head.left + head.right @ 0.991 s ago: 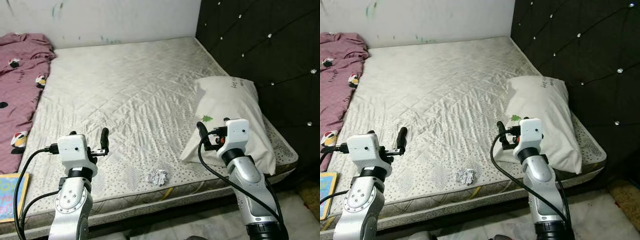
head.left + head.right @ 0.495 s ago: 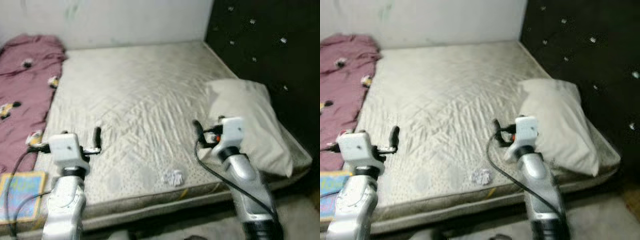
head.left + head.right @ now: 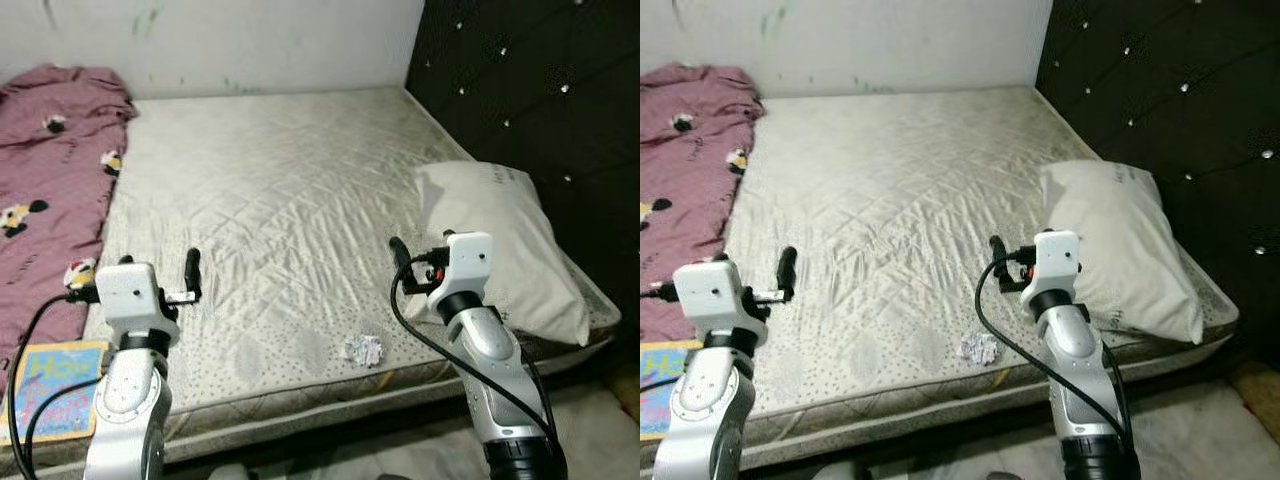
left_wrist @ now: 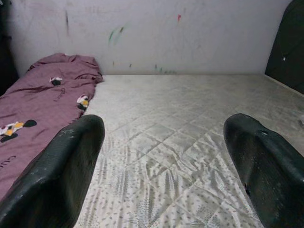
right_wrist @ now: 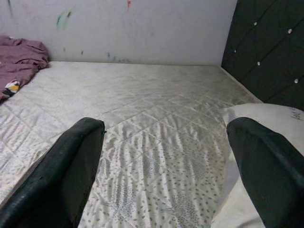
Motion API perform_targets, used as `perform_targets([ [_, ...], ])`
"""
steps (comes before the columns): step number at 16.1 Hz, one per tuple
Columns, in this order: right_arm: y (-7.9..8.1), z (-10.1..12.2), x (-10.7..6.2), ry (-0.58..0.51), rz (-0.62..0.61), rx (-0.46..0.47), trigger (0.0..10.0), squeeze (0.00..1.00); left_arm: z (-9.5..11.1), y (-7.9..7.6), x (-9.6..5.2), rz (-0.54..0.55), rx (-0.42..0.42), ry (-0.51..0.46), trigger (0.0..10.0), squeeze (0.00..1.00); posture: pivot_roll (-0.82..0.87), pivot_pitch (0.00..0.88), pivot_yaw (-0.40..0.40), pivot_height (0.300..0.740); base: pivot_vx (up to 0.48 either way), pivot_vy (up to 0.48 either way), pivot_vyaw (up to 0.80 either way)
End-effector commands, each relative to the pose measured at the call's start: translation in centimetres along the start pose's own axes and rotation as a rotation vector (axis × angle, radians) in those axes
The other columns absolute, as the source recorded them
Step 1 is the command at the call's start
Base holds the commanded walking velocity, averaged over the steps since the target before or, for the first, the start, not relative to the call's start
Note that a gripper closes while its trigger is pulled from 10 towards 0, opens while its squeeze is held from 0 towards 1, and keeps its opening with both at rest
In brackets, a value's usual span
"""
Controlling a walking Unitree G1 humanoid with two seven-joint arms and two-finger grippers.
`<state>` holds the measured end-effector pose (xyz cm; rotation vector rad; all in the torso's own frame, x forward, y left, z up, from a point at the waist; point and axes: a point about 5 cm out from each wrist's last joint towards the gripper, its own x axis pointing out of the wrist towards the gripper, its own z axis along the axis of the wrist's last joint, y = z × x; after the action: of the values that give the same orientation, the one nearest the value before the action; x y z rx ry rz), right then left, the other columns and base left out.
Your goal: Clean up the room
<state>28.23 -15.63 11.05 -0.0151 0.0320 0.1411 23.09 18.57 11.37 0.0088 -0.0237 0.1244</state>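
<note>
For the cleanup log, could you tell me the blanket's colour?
Mauve-pink blanket with small cartoon prints, clearest in the left eye view.

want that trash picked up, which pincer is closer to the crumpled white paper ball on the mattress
Right. The right pincer hovers just beyond the crumpled white paper ball; the left pincer is well off to its left.
</note>
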Motion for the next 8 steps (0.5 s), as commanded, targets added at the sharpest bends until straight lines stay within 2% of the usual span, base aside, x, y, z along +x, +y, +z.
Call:
perform_targets([
  [1, -0.53, 0.09, 0.01, -0.001, -0.025, -0.008, 10.0, 0.0, -0.01, -0.32, -0.02, -0.005, 0.0, -0.001, 10.0, 0.0, 0.0, 0.0, -0.013, 0.74, 0.0, 0.0, 0.0],
  [4, -0.47, 0.06, 0.01, -0.001, -0.021, -0.008, 10.0, 0.0, -0.05, -0.38, 0.03, -0.004, 0.0, 0.003, 10.0, 0.0, 0.0, 0.0, -0.01, 0.74, 0.0, 0.0, 0.0],
  [8, -0.47, 0.09, -0.04, 0.0, -0.017, -0.004, 10.0, 0.0, -0.04, -0.44, -0.04, -0.003, 0.003, 0.003, 10.0, 0.0, -0.01, 0.0, -0.012, 0.698, 0.0, 0.0, 0.0],
])
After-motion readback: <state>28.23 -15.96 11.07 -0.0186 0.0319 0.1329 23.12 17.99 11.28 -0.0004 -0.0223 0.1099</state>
